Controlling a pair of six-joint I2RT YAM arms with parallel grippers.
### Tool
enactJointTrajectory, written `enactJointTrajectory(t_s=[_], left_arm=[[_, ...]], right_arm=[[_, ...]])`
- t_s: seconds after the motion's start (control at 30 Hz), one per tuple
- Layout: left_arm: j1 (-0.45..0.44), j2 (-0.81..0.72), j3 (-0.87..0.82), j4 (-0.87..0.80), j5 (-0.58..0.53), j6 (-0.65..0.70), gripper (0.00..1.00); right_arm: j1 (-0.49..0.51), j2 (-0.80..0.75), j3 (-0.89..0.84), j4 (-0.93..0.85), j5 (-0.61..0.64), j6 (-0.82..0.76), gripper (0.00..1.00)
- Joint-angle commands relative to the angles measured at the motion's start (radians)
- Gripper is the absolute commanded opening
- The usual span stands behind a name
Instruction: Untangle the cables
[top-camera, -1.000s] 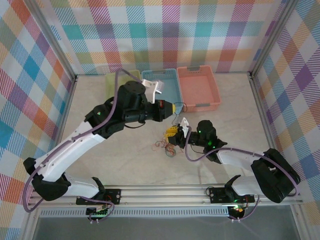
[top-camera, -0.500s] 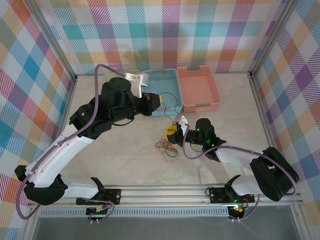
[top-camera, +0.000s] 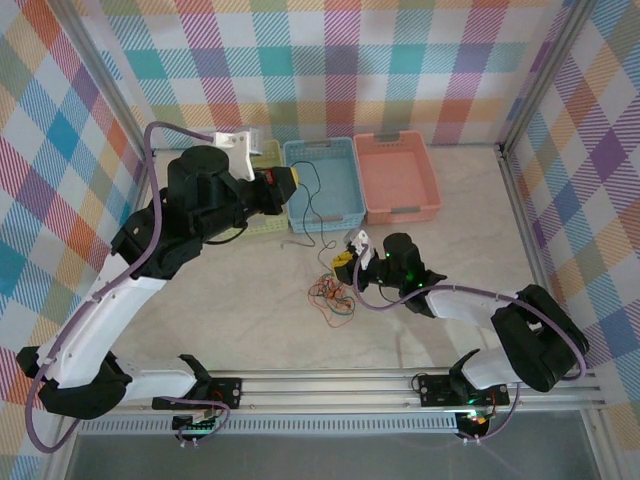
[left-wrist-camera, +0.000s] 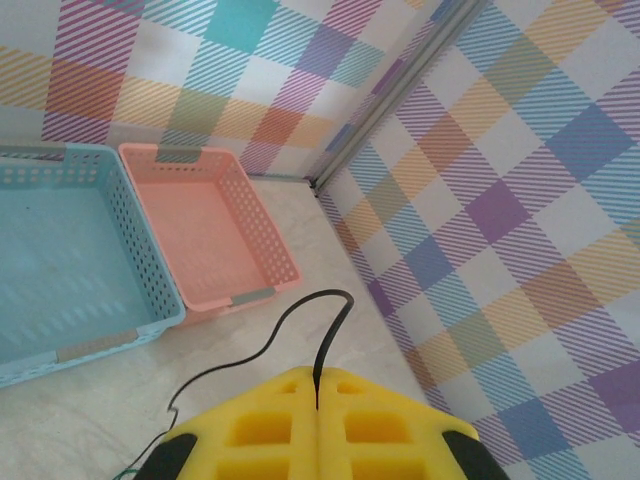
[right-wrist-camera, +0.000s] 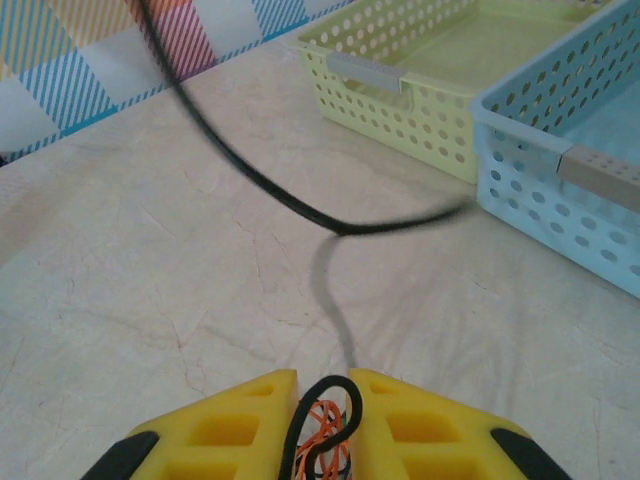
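Left claw (left-wrist-camera: 315, 380) — clamped on black cable (left-wrist-camera: 338, 294) | right claw (right-wrist-camera: 323, 388) — nearly closed around black cable (right-wrist-camera: 318, 425)

We watch the left gripper (left-wrist-camera: 316, 382) swing off toward 10 o'clock, from above the blue basket (left-wrist-camera: 130, 230) to over the green basket (right-wrist-camera: 400, 100), drawing the black cable (right-wrist-camera: 340, 230) out long. The right gripper (right-wrist-camera: 322, 385) has edged lower toward the table.
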Motion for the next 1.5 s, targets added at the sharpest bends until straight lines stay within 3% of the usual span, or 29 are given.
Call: enactJointTrajectory(t_s=[0.0, 0.13, 0.4, 0.83, 0.97, 1.1, 1.47], left_arm=[[0.009, -0.012, 0.028, 0.018, -0.018, 0.032, 0.0], [0.017, -0.001, 0.031, 0.013, -0.062, 0.049, 0.0], [0.028, -0.055, 0.08, 0.063, -0.341, 0.142, 0.0], [0.032, -0.033, 0.165, 0.248, -0.582, 0.35, 0.0], [0.034, 0.02, 0.249, 0.242, -0.605, 0.402, 0.0], [0.037, 0.088, 0.327, 0.206, -0.514, 0.428, 0.0], [0.084, 0.269, 0.474, 0.15, -0.461, 0.475, 0.0]], right_arm=[[0.008, 0.003, 0.025, -0.014, 0.002, -0.006, 0.21], [0.008, -0.009, 0.017, -0.009, 0.015, -0.008, 0.21], [0.008, 0.027, 0.056, -0.081, 0.037, -0.012, 0.17], [0.008, 0.038, 0.067, -0.098, 0.051, -0.012, 0.15], [0.008, 0.039, 0.067, -0.102, 0.056, -0.012, 0.14], [0.008, 0.04, 0.067, -0.102, 0.06, -0.009, 0.14], [0.005, 0.028, 0.056, -0.099, 0.096, -0.009, 0.14]])
